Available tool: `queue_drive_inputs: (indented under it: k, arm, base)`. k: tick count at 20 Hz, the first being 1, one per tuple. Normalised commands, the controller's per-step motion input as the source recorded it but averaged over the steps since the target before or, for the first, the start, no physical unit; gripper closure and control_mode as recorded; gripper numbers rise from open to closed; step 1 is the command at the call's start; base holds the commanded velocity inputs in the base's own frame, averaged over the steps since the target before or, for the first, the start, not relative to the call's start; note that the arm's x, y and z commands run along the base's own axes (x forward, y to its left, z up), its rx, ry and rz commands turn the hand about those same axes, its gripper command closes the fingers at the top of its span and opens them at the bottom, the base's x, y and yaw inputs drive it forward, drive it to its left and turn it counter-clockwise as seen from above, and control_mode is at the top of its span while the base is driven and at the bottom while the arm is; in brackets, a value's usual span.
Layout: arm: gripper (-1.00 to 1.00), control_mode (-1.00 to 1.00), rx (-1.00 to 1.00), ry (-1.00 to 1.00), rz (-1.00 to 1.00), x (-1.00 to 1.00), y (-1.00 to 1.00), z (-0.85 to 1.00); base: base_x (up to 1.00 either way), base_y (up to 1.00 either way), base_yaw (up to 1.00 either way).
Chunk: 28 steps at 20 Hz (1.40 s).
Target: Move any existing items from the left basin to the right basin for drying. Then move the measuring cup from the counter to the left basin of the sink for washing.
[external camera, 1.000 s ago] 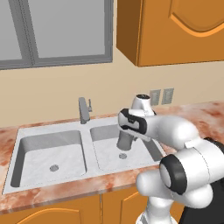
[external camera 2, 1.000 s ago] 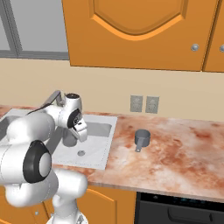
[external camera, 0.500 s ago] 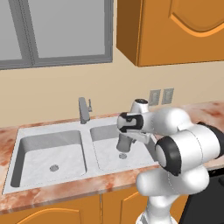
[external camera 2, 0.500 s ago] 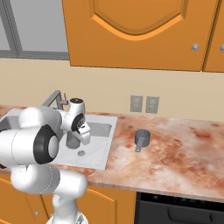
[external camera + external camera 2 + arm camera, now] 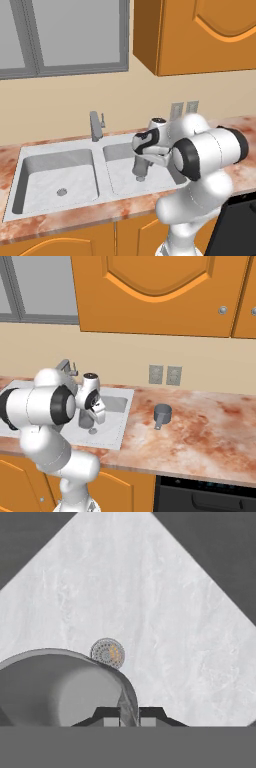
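Since a second ago the arm has folded closer and lowered the tumbler [image 5: 140,168] deeper into the right basin [image 5: 121,175], above its drain [image 5: 107,652]. The jaws pinch the tumbler's rim, pointing down. The measuring cup [image 5: 162,412] sits on the bench [image 5: 200,431], right of the sink [image 5: 30,192].

1. No text, label, brand, number or sign can be read anywhere in these views.
2. The wall outlets [image 5: 165,375] behind the desk [image 5: 200,426] show plain faces with no lettering that I can make out.
3. The measuring cup [image 5: 162,412] near the desk's back edge carries no readable scale marks; it is too small to tell more.
4. The cabinet doors [image 5: 160,291] and the sink [image 5: 65,172] are unmarked.
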Motion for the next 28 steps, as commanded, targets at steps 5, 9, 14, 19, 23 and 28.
queue_drive_inputs:
  k: [5, 9, 14, 19, 23, 28]
  arm:
    - [1.0, -1.0, 0.0, 0.02, 0.0, 0.16, 0.0, -0.27]
    - [1.0, -1.0, 0.0, 0.0, 0.0, 0.11, 0.0, -0.19]
    - [1.0, -1.0, 0.0, 0.0, 0.0, 0.06, 0.0, -0.17]
    - [-1.0, -1.0, 0.0, 0.0, 0.0, 0.06, 0.02, -0.22]
    - [-1.0, -1.0, 0.0, 0.0, 0.0, 0.01, 0.01, -0.09]
    - [-1.0, -1.0, 0.0, -0.01, 0.0, -0.04, 0.0, 0.03]
  base:
    - [0.0, 0.0, 0.0]
    - [0.0, 0.0, 0.0]
    - [0.0, 0.0, 0.0]
    - [0.0, 0.0, 0.0]
    - [0.0, 0.0, 0.0]
    - [0.0, 0.0, 0.0]
